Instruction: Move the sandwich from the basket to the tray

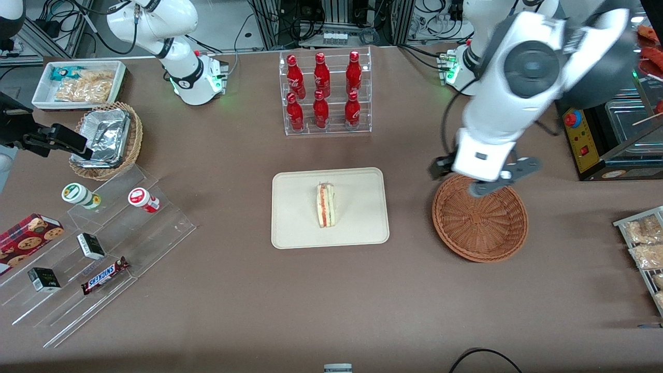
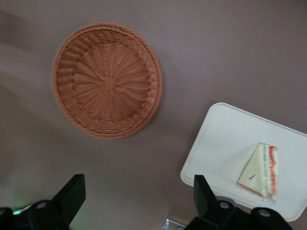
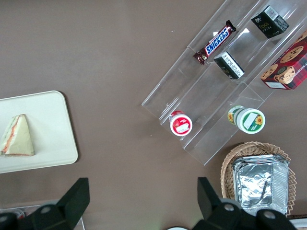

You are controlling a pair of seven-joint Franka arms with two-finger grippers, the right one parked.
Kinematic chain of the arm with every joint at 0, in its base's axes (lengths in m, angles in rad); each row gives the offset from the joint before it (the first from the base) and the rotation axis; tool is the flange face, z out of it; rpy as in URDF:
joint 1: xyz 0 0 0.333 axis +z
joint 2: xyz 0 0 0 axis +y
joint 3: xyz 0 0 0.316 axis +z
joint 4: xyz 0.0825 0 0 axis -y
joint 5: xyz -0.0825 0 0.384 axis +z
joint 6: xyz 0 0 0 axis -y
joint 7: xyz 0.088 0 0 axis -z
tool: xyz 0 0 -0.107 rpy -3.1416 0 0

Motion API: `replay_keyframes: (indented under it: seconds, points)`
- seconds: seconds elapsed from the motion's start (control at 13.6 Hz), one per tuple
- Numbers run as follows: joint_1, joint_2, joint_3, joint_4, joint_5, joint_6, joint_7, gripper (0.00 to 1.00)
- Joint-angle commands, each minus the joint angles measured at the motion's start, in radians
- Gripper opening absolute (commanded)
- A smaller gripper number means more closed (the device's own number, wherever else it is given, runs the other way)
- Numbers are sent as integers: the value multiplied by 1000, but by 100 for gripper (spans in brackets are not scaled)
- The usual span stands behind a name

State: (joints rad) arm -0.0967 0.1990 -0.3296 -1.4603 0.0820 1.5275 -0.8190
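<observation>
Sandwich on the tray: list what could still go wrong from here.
The sandwich stands on its edge on the tray, so a bump to the table might tip it flat. The open gripper hangs above the empty basket; withdrawing low, it could clip the rim and shift the basket.

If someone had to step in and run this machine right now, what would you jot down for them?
Gripper: open and empty, raised above the edge of the round reddish-brown wicker basket that lies nearer to the front camera.
The basket holds nothing.
Triangular white-bread sandwich with red and green filling: lying on the flat cream rectangular tray, near its middle.
Done: sandwich moved from basket to tray and released.
Left: probably just pull the arm clear; nothing else seems pending.
</observation>
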Motion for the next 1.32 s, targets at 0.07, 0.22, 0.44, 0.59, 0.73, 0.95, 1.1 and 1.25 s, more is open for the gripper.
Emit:
replay_keyframes:
  seconds: [0.07, 0.22, 0.44, 0.59, 0.73, 0.95, 1.1, 1.25]
  points:
    - [138, -76, -8, -54, -24, -55, 200, 100]
    - [196, -111, -8, -77, -30, -75, 312, 100]
    - [262, -167, -8, -109, -30, -125, 476, 100]
    - [285, -226, -6, -165, -33, -124, 556, 100]
    - [310, -242, -5, -170, -50, -127, 598, 100]
    - [197, -234, 128, -132, -53, -122, 598, 100]
    - [100, -217, 230, -101, -71, -118, 600, 100]
    - [101, -225, 233, -100, -73, -124, 604, 100]
